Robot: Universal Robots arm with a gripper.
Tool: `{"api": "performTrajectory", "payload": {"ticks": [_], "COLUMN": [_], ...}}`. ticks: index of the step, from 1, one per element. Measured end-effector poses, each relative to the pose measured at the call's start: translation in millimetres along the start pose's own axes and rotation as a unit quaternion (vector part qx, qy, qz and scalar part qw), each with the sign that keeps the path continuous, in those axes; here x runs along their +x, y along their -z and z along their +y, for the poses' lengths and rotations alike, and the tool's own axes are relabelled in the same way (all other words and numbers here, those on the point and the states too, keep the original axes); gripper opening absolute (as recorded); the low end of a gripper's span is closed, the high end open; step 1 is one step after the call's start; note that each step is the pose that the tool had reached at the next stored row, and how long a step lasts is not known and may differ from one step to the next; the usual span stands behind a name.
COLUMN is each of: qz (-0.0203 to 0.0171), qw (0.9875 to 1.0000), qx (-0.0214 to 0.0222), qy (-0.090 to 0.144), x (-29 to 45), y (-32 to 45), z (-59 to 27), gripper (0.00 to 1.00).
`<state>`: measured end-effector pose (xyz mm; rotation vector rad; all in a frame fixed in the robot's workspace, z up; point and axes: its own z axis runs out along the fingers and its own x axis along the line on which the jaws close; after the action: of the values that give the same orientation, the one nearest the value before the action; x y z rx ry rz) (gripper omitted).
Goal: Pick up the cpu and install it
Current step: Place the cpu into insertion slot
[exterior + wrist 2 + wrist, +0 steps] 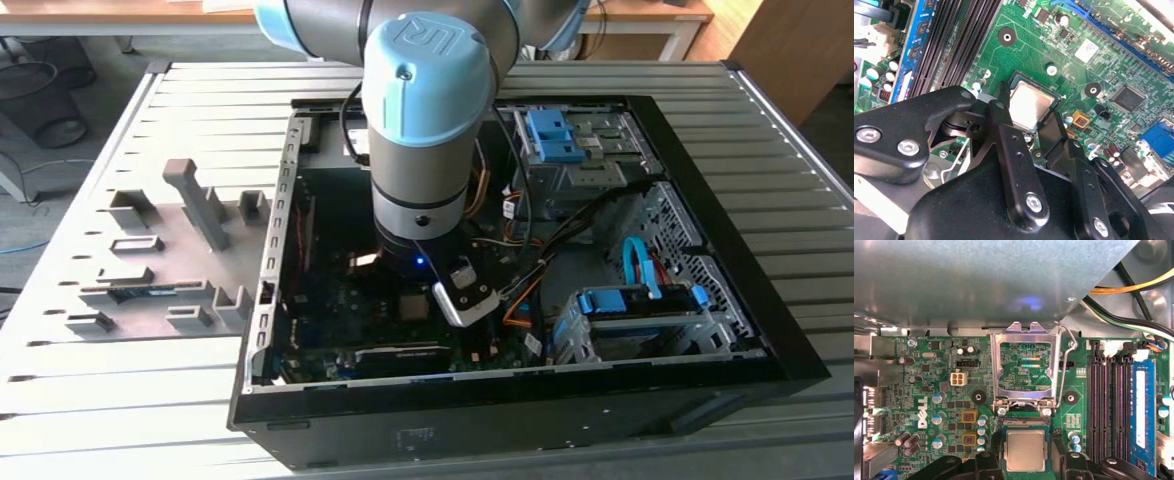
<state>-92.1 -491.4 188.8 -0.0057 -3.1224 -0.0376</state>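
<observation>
Slatted table [120,110] w/ open PC case [747,300]: cpu [1025,450] is gripped by the gripper [1026,444] fingers [985,463], beside raised socket frame [1025,330]. If tilted or offset, seating could be jammed.

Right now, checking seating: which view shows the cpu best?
First wrist view: the cpu lies square-on, its face plain. Second wrist view shows it slanted, the gripper overlapping its edge. Exterior view: it is small and dim.
</observation>
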Motion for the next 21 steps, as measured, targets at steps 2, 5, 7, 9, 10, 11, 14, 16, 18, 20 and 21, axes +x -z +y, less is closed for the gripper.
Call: {"api": "performTrajectory", "payload": {"ticks": [2,5,7,9,10,11,14,16,18,20,21], "qz": [0.0,0.0,0.0,0.0,-0.0001,-0.0002,-0.0004,-0.0004,-0.0006,-0.0006,-0.0007], "qw": [1.0,1.0,1.0,1.0,1.0,1.0,1.0,1.0,1.0,0.9999,0.9999], "qx": [0.0001,0.0002,0.0003,0.0004,0.0005,0.0006,0.0008,0.0012,0.0018,0.0037,0.0046], "qy": [0.0,0.0,0.0,0.0,0.0,0.0,-0.001,-0.004,-0.009,-0.014,-0.015], "x": [0.0,0.0,0.0,0.0,0.1,0.1,0.3,0.4,0.3,0.3,0.3], "y": [0.1,0.1,0.3,0.4,0.5,0.6,0.6,0.7,0.7,0.8,0.8], "z": [0.0,0.3,1.2,2.1,2.6,3.1,3.1,3.1,3.1,2.9,2.8], "gripper": [0.47,0.47,0.47,0.47,0.47,0.47,0.47,0.47,0.47,0.47,0.47]}}
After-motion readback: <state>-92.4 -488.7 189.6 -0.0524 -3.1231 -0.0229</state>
